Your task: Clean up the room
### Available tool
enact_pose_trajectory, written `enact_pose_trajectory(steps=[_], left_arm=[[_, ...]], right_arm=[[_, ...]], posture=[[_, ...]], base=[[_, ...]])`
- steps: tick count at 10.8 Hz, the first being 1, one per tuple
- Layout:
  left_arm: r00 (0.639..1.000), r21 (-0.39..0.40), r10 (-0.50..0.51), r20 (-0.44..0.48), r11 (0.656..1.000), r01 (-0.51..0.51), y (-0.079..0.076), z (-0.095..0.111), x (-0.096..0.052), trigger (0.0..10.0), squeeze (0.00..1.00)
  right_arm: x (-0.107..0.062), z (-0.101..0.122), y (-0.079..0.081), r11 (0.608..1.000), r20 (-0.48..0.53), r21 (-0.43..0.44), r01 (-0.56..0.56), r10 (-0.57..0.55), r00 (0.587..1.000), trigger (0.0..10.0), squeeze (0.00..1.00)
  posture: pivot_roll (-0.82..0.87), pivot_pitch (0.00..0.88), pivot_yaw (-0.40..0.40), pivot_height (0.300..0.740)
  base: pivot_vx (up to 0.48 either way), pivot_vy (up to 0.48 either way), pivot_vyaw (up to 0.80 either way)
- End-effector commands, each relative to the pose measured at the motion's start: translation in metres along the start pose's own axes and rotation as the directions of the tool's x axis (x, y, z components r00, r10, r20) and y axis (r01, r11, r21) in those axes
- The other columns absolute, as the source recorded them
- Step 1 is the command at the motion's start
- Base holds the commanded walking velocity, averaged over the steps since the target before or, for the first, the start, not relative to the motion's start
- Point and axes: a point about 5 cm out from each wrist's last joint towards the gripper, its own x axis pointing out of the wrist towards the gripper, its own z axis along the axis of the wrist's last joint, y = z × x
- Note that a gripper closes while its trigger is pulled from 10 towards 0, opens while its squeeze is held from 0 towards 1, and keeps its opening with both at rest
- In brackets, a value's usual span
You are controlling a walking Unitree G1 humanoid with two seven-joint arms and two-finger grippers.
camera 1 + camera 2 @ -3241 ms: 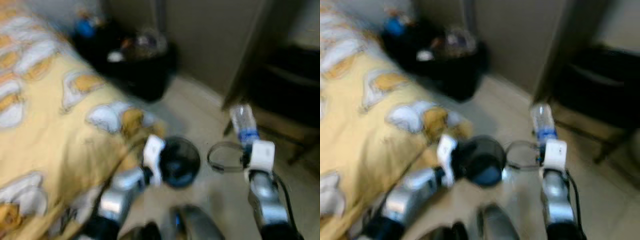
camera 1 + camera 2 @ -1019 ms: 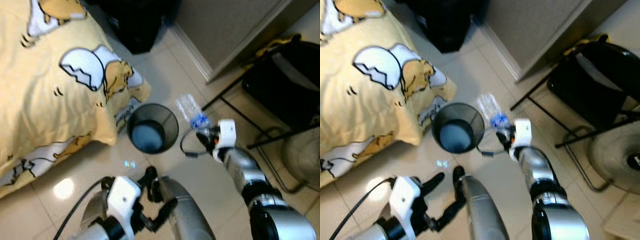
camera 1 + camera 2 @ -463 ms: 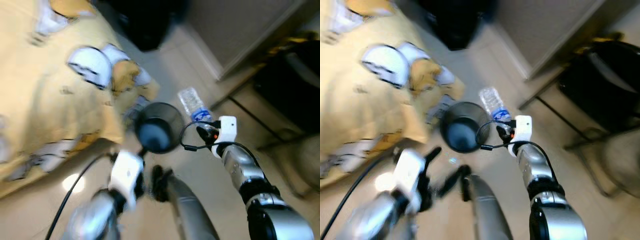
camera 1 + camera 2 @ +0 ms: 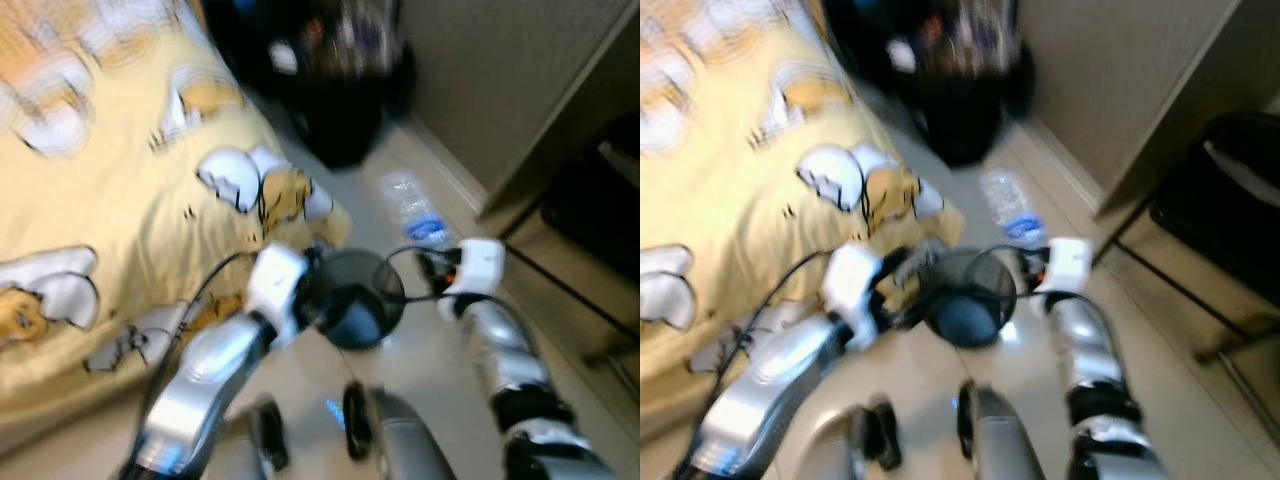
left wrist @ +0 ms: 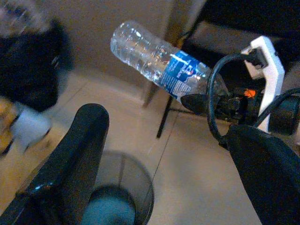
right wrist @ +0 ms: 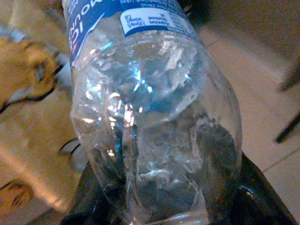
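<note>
Bottle (image 5: 164, 65): clear, crumpled plastic with a blue label; white print on it, too blurred to read. Right claw (image 5: 201, 101) is pinched on its neck end, body sticking out past the fingers, right of centre in the head views, just above and right of the bin (image 4: 350, 298). Bottle is not over the bin mouth.

Bin is black mesh, on the tiled floor (image 4: 440, 360), bluish at the bottom.

Left claw (image 5: 164, 164) is spread wide, fingers (image 5: 70, 159) either side of the bin rim in the wrist view; in the head view it sits at the bin's left edge.

Left of frame: bed (image 4: 90, 200) with yellow cartoon cover, corner hanging close to the bin. Upper centre: dark bag (image 4: 340, 80) with unclear stuff in it. Right edge: black chair (image 4: 1220, 210), cut off. Head views motion-blurred.
</note>
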Motion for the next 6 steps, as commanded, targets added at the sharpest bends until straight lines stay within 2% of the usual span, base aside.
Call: enact_pose_trajectory(steps=[1,2,3,6], left_arm=[[1.000,-0.003,-0.021,-0.018,1.000,0.021,0.002,-0.006,-0.001,10.0,0.00],[0.999,-0.010,-0.016,-0.028,1.000,0.016,0.004,-0.009,0.004,10.0,0.00],[0.999,-0.001,0.033,-0.041,0.999,-0.033,0.010,-0.013,0.008,10.0,0.00],[0.991,0.033,0.119,-0.061,0.993,-0.117,0.017,-0.022,0.003,10.0,0.00]], right_arm=[[-0.004,-0.002,-0.005,0.999,0.020,0.025,0.032,-0.033,0.999,10.0,0.00],[-0.005,0.002,-0.011,0.998,0.042,0.029,0.054,-0.055,0.998,10.0,0.00],[-0.006,0.003,-0.013,0.998,0.036,-0.018,0.065,-0.065,0.997,10.0,0.00],[-0.009,0.002,-0.015,0.998,0.035,-0.028,0.049,-0.048,0.998,10.0,0.02]], posture=[[-0.22,0.026,0.096,0.740],[-0.24,0.025,0.113,0.740],[-0.24,0.030,0.116,0.740],[-0.22,0.080,0.090,0.740]], base=[[0.000,-0.480,0.00],[0.000,-0.480,0.00],[0.000,0.000,0.76],[0.000,0.000,0.72]])
